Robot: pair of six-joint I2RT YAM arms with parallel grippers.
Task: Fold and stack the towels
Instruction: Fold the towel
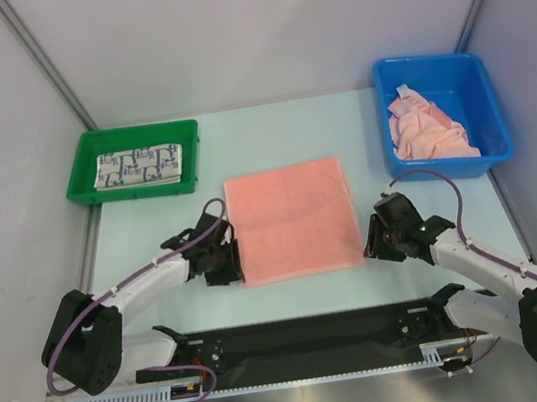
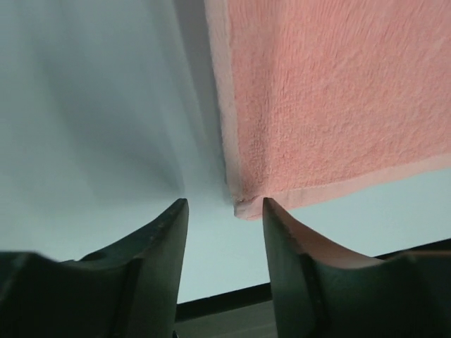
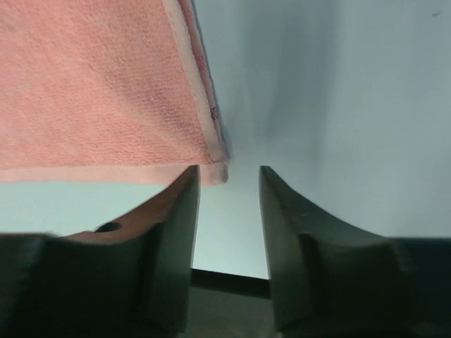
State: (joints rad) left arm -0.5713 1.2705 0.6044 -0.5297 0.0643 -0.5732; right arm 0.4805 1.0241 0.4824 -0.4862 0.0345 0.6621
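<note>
The spread towel (image 1: 292, 220) is showing a plain salmon-pink, with its hem running a shade paler along the edges. The folded towel (image 1: 139, 168) is showing white with a blocky blue-grey pattern, and it is standing out against the bright green of the tray (image 1: 83, 180). The crumpled towels (image 1: 427, 132) are showing a pale peach-pink, with a small white tag (image 1: 404, 93), against the saturated blue of the bin (image 1: 464, 91). The surface (image 1: 146, 224) is reading as a very pale blue-green. The left arm (image 1: 144, 280) and right arm (image 1: 479, 255) are showing white links with black joints, and purple cables (image 1: 214, 202) are looping over them. The jaws are looking near-black, with the faces nearest the towel picking up a pink tint.
</note>
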